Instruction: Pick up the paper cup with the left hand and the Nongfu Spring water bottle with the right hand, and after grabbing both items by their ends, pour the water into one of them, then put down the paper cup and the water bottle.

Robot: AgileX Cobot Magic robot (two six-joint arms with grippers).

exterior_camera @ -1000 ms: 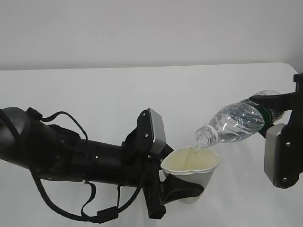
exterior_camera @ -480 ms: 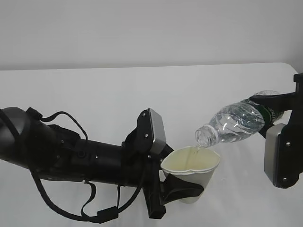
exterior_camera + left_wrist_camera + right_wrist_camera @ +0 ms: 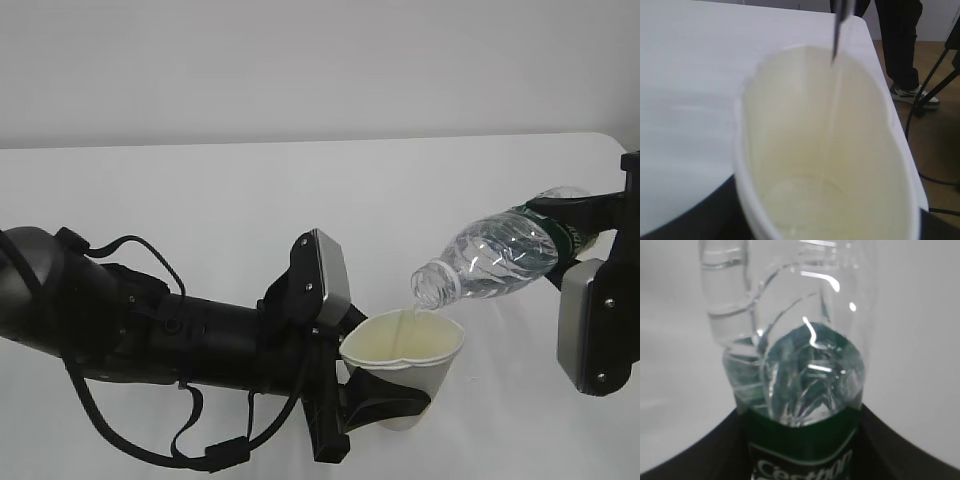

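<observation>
My left gripper [image 3: 403, 398] is shut on the white paper cup [image 3: 405, 345] low on its wall, squeezing the rim into a dented oval. From the left wrist, the paper cup [image 3: 825, 145] fills the view with shallow water [image 3: 800, 202] at its bottom, and the dark fingers [image 3: 710, 215] show beside it. My right gripper [image 3: 578, 232] is shut on the green-labelled end of the Nongfu Spring water bottle [image 3: 500, 262], which tilts neck-down to the left. A thin stream of water [image 3: 414, 312] falls from its neck into the cup. The right wrist view looks along the bottle [image 3: 800, 340] held between black fingers [image 3: 695, 457].
The white table [image 3: 250, 200] runs back to a grey wall, with its rounded far right corner [image 3: 600, 136]. Past the table's right edge [image 3: 890, 100] in the left wrist view are a wooden floor, a person's legs [image 3: 900, 45] and cables.
The bottle's held end has lifted very slightly, steepening its tilt. Water keeps streaming into the cup. The left arm and cup have not moved.
</observation>
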